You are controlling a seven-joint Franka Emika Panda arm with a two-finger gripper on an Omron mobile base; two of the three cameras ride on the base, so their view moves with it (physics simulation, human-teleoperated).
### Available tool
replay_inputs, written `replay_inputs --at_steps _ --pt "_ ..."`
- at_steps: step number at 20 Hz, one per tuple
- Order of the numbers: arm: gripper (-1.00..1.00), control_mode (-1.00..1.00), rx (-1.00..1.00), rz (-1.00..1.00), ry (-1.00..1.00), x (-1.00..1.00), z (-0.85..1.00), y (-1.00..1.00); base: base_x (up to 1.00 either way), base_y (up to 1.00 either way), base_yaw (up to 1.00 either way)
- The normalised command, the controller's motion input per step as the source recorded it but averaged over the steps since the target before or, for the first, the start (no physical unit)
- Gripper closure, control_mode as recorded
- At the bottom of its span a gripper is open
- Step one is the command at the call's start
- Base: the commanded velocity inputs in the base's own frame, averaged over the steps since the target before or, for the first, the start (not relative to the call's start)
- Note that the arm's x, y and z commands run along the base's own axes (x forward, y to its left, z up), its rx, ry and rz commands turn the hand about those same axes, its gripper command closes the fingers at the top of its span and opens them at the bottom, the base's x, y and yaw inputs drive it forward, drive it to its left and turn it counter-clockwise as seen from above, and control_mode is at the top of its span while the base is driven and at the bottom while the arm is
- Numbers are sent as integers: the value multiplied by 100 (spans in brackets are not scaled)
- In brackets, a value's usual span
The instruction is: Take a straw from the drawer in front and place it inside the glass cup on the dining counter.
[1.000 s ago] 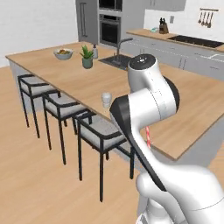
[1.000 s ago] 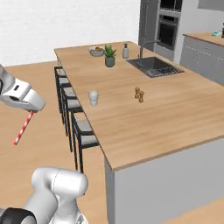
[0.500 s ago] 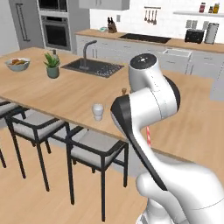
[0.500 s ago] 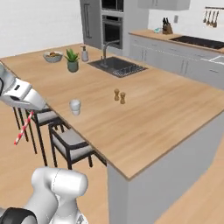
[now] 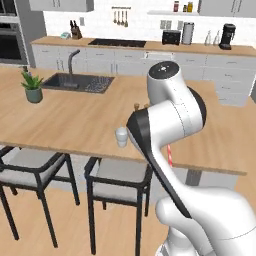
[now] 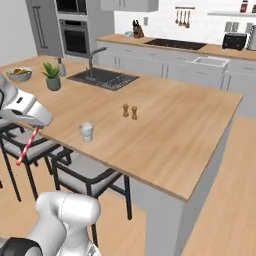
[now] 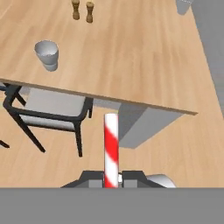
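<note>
My gripper (image 7: 111, 180) is shut on the red-and-white striped straw (image 7: 111, 146), which sticks out from between the fingers. In the right base view the hand holds the straw (image 6: 27, 146) slanting downward, left of the dining counter (image 6: 170, 130) and below its edge. A short piece of straw (image 5: 170, 153) peeks out behind my arm in the left base view. The glass cup (image 6: 86, 131) stands upright near the counter's front edge, well apart from the straw; the same cup (image 7: 47, 54) shows upper left in the hand view and cup (image 5: 121, 137) beside my arm. The drawer is open in the far back counter.
Two brown shakers (image 6: 129, 111) stand mid-counter beyond the cup. Dark stools (image 5: 118, 182) are tucked under the counter's near edge. A sink (image 6: 103, 78) and a potted plant (image 6: 52, 77) occupy the far left. Wood floor (image 7: 183, 144) lies open past the counter's end.
The whole scene has swung across both base views, so the base has moved; the counter and cup now lie more squarely ahead. The straw stays held in the gripper.
</note>
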Motion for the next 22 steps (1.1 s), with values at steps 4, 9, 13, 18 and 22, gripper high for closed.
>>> replay_inputs --at_steps 4,9,13,18,22 --pt "100 100 0 0 0 0 0 0 0 97 -51" --pt "100 100 0 0 0 0 0 0 6 93 -42" --pt "100 100 0 0 0 0 0 0 17 62 -30" --pt "100 100 0 0 0 0 0 0 34 8 -22" --pt "100 100 0 0 0 0 0 0 71 0 -14"
